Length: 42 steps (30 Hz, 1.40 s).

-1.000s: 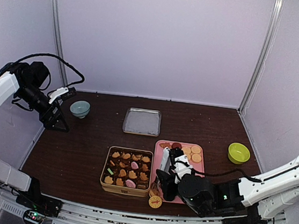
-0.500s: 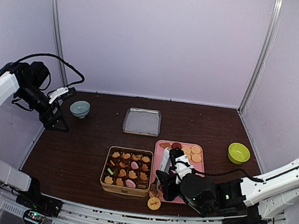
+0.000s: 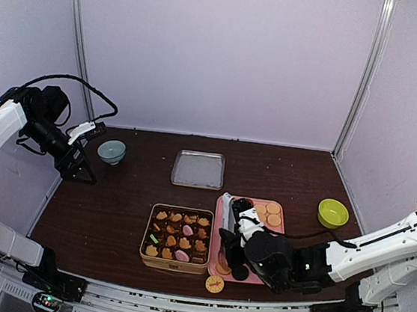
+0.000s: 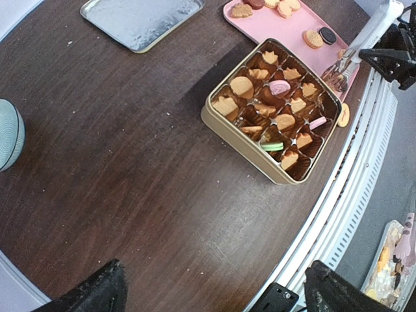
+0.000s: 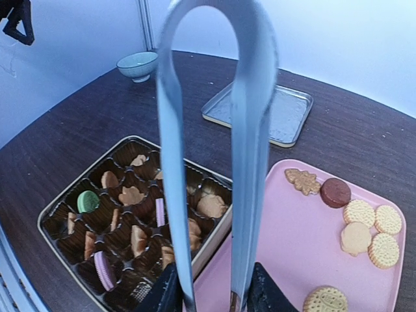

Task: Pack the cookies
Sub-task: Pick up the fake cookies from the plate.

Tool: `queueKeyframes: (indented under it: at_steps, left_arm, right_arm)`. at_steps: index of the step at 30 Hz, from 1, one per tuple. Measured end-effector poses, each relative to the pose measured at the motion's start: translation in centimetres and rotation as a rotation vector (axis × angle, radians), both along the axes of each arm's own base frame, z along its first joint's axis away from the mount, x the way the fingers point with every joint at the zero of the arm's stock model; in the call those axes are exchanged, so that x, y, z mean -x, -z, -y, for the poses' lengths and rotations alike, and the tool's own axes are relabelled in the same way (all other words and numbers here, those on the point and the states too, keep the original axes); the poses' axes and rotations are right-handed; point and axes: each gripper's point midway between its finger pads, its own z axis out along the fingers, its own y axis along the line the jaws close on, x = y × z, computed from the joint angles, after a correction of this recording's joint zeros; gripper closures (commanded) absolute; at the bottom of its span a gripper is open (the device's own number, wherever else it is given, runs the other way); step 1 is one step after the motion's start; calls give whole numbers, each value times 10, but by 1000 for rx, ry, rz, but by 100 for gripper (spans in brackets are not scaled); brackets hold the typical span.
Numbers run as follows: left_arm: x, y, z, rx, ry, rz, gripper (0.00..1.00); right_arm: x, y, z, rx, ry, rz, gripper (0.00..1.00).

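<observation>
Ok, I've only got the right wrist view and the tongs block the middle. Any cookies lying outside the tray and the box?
Observer: Yes, one round tan cookie lies on the table at its near edge, by the box's near right corner.
Operator: Anything dark at the tray's near end?
Observer: On the tray, a dark sandwich cookie beside a tan one, close to the tongs' tips.
Operator: And the left arm?
Observer: The left fingers are wide open and empty, far left by the blue bowl.

Dark table point(image 3: 111, 220) holds a gold box point(image 3: 173, 266) left of my right pincer point(image 5: 211, 296), pink tray point(image 5: 292, 247) beneath, steel tray point(image 3: 198, 169) beyond.
</observation>
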Motion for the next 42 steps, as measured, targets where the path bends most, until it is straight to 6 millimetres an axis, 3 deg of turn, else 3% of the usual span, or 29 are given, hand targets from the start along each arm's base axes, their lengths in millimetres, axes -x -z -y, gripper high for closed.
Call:
queueKeyframes:
  at_steps: [5,12,21,42]
  left_arm:
    - [0,0,0,0,0,0,2]
    - [0,0,0,0,0,-1,2]
    - [0,0,0,0,0,-2,2]
    - [1,-2,-1,-4,0,-4,2]
  right_arm:
    - [-17,2,16,62,35,27,67]
    - [-23,0,26,112,53,62,64]
    - [-12,-19,38,-8,47,68,62]
    - [-6,3,43,-91,59,53,54]
